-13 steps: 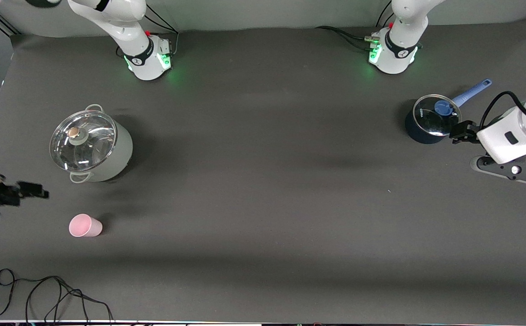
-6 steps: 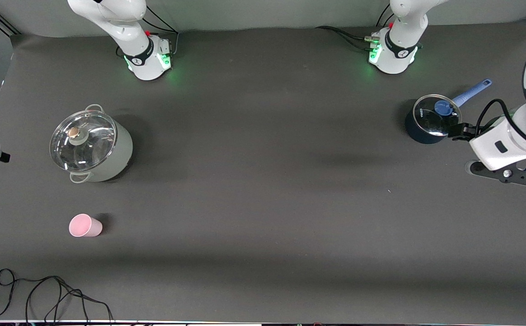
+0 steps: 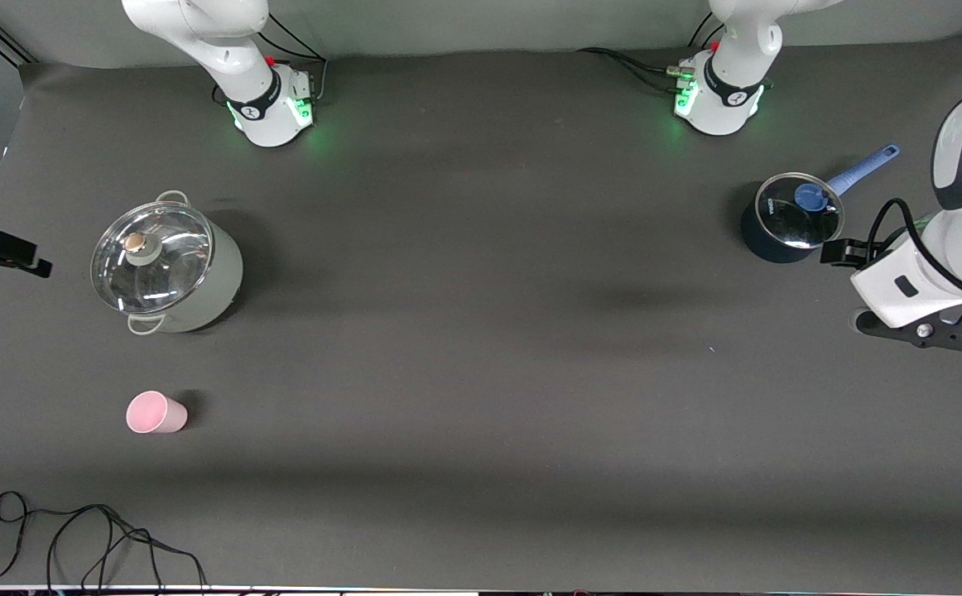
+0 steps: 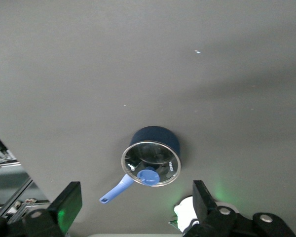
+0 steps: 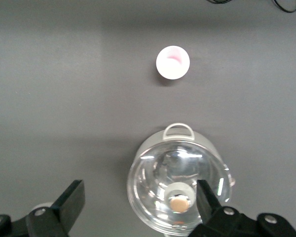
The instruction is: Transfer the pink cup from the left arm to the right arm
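The pink cup (image 3: 156,413) stands upright on the dark table, nearer the front camera than the grey pot, at the right arm's end. It also shows in the right wrist view (image 5: 172,62), its mouth up. My right gripper (image 3: 2,252) hangs high over the table's edge beside the grey pot, open and empty; in its wrist view (image 5: 139,202) the jaws stand wide apart. My left gripper (image 3: 842,251) is open and empty, up over the table beside the blue saucepan; its wrist view (image 4: 135,200) shows wide jaws.
A grey pot with a glass lid (image 3: 165,266) stands at the right arm's end, also in the right wrist view (image 5: 180,187). A blue saucepan with a lid (image 3: 787,217) stands at the left arm's end, also in the left wrist view (image 4: 152,158). Black cables (image 3: 75,538) lie at the near edge.
My right gripper has moved away from beside the cup, toward the robots' bases, and now hangs beside the grey pot. My left arm has shifted slightly. The cup has not moved.
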